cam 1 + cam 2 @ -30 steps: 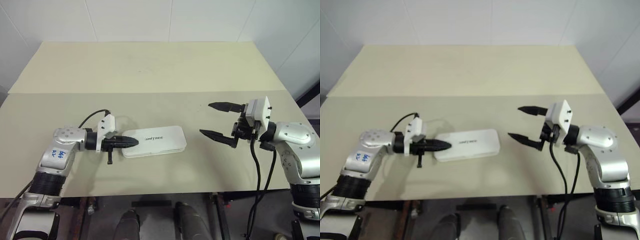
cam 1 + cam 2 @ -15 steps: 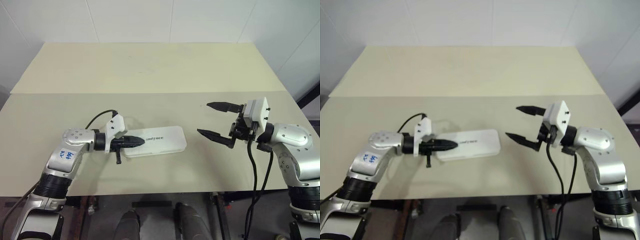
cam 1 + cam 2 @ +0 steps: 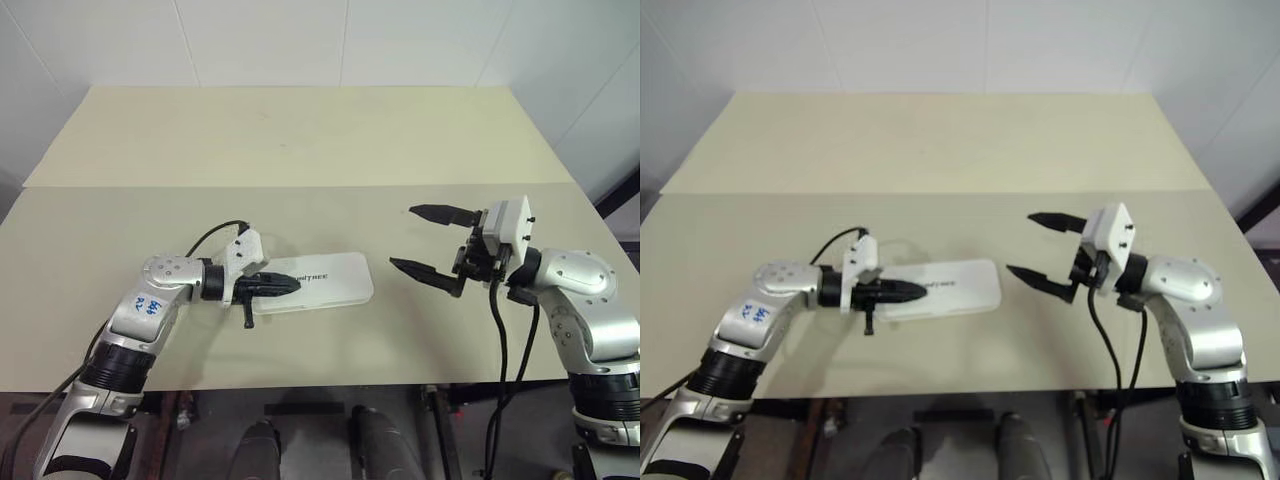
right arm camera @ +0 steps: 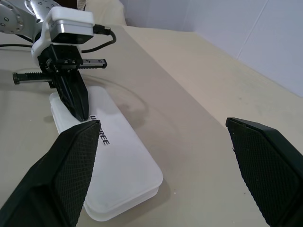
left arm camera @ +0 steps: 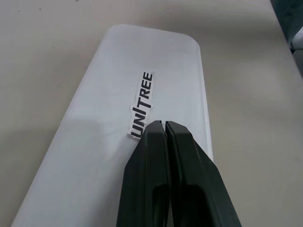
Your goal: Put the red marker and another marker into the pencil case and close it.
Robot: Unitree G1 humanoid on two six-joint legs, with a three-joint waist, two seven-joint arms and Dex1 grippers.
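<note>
Beige desk [image 3: 300, 140], white walls behind. Head view: pencil case [image 3: 325, 281] lying lid-down shut mid-desk; left pincer [image 3: 285, 285] clenched, now tip over lid, further across than a second ago. Right pincer [image 3: 428, 242] spread wide, empty, moved slightly left. Left wrist view: fingers [image 5: 147, 179] pressed together above UNITREE lettering [image 5: 142, 105]. Right wrist view: fingers spread apart. Markers unseen, presumably inside; closing nearly finished.

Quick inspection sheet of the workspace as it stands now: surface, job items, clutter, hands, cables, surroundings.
Surface: beige table, seam across the middle.
Job's things: white case lid down, lettering up; markers not seen.
Clutter: nothing seen.
Hands: left hand shut, tips over the case lid; right hand open, apart from the case, holding nothing.
Cables: black cable hanging off the right arm; another loops at the left wrist.
Surroundings: white walls.
</note>
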